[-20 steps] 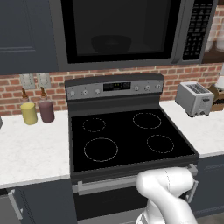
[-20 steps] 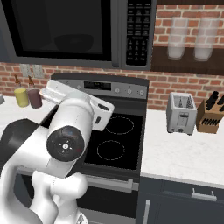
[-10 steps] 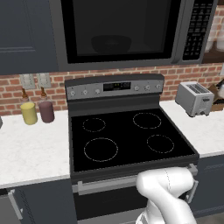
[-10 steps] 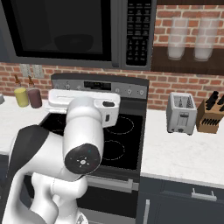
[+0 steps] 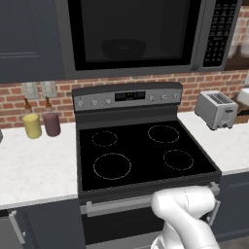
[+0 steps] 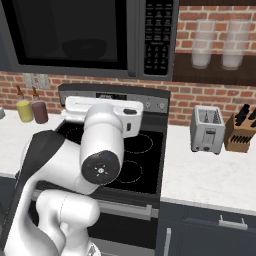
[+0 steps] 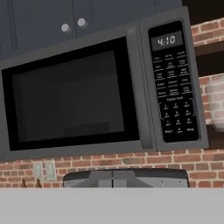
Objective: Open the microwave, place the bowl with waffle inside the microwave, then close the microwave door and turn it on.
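One microwave door shut, bowl with waffle behind its glass, tool pressed together.

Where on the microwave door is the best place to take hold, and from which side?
Grip the vertical bar at the right edge of the microwave door, next to the keypad. Approach from the front: the door is shut and that bar looks like its only raised part.

Left base view: we look from behind-left, fwd and down over the stove.
Right base view: from behind-right, arm very near.
Hand view: faces the microwave straight, slightly tilted, closer.
Shared: all 3 views show microwave and stove's back panel; both base views also the toaster.
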Robot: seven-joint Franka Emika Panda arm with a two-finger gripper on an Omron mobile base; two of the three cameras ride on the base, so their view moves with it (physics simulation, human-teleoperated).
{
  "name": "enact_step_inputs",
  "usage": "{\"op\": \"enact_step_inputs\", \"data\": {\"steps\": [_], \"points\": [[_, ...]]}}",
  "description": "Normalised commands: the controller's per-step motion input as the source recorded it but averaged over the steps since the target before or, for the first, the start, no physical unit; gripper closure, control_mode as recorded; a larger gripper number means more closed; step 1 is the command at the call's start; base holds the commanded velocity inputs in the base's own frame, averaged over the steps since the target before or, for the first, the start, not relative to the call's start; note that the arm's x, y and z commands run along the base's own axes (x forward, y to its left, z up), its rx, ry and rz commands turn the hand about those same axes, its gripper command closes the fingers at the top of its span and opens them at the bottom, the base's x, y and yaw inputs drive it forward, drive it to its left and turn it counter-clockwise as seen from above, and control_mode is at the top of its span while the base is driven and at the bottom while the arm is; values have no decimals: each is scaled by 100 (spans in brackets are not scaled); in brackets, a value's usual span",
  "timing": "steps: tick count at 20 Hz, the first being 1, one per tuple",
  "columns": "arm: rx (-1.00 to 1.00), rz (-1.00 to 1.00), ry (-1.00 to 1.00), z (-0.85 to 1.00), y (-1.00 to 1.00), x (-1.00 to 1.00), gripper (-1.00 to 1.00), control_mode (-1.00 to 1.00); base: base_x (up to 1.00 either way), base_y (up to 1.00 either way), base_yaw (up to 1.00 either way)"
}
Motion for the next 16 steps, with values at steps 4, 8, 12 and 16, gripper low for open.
{"op": "enact_step_inputs", "data": {"steps": [4,8,12,16], "points": [[-6,-16,-2,3,-2,10,100,-100,0,0,0],[-8,-15,0,0,-3,41,100,-100,0,0,0],[-2,-11,0,0,-18,35,100,-100,0,0,0],[0,-5,-4,0,-25,9,100,-100,0,0,0]]}}
